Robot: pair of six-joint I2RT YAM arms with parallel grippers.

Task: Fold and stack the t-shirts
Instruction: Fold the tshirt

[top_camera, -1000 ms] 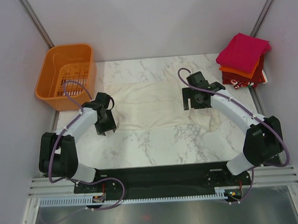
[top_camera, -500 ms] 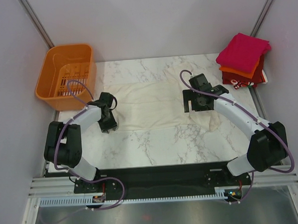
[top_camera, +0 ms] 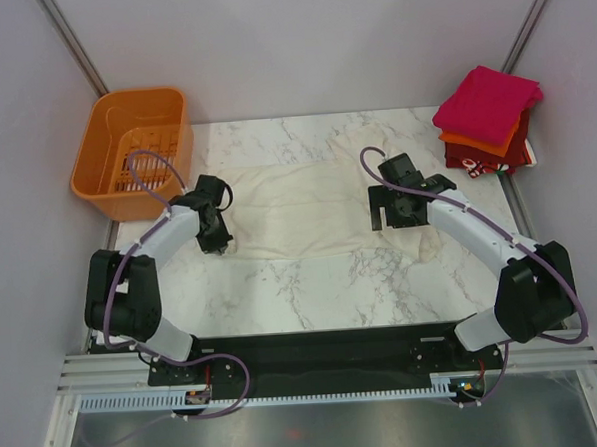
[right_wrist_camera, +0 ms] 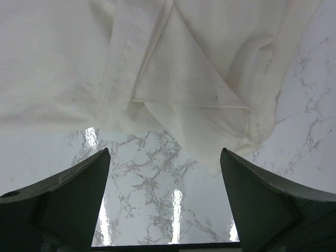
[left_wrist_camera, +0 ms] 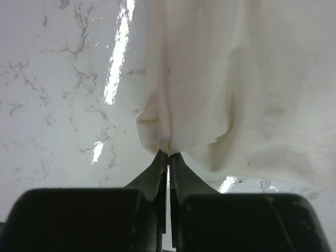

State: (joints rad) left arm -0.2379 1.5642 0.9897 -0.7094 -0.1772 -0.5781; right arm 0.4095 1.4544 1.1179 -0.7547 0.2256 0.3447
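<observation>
The cream shirt (top_camera: 298,208) is spread flat and wrinkled across the middle of the marble desk (top_camera: 312,283), its long side running left to right. Its near left corner is gripped by the left fingers (left_wrist_camera: 163,170), which are pressed tight together in the left wrist view, with a small bunch of cloth gathered at their tips and bare marble seen to the left of it. From above, the left fingers (top_camera: 217,238) are seen low at that same edge of the shirt. The right fingers (right_wrist_camera: 79,194) are spread wide with nothing held between them. They are poised over the near right part of the cream shirt (right_wrist_camera: 157,52), where a hemmed flap is folded over and a pointed piece of cloth lies out on the marble. Whether the cloth is touched by them cannot be told. At the far right corner three folded shirts are stacked: the pink shirt (top_camera: 487,98) on top, the orange shirt (top_camera: 471,138) under it, and the dark red shirt (top_camera: 493,156) at the bottom, apart from the cream one. An orange basket (top_camera: 110,168) is set at the far left corner.
</observation>
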